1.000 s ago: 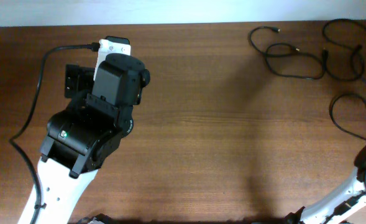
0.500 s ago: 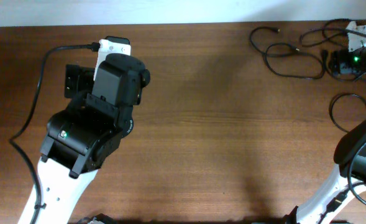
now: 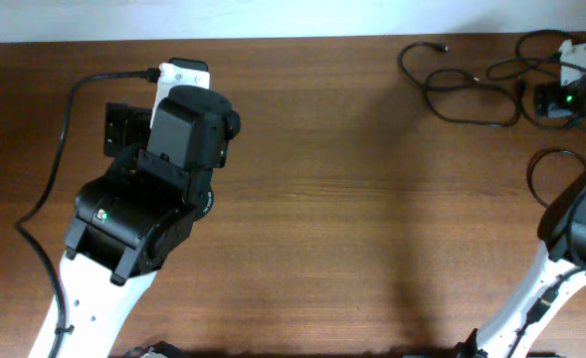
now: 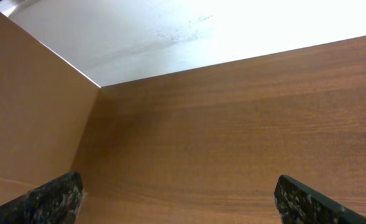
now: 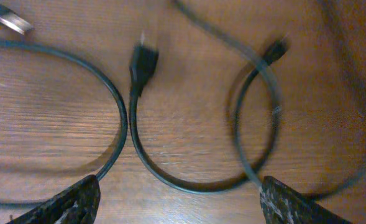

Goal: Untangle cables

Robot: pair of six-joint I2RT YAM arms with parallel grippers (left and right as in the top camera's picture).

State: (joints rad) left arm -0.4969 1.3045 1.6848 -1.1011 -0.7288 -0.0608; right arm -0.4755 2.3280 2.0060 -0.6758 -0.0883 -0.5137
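Note:
Several thin black cables (image 3: 472, 94) lie looped and crossed at the table's far right corner. My right gripper (image 3: 556, 99) hangs above them, open. In the right wrist view (image 5: 179, 202) its fingertips straddle bare wood just below a black cable loop (image 5: 170, 177) with a plug (image 5: 142, 65); a second loop (image 5: 260, 134) crosses it on the right. My left gripper (image 4: 179, 199) is open and empty over bare wood near the table's left corner. In the overhead view it is hidden under the arm (image 3: 178, 129).
A separate black cable loop (image 3: 556, 184) lies on the right edge below the tangle. A thick black lead (image 3: 59, 139) runs along the left side of the left arm. A metal connector end (image 5: 12, 22) shows at the upper left of the right wrist view.
The right arm came into view from the lower right and reached up to the cables at the far right corner. The left arm has not moved.

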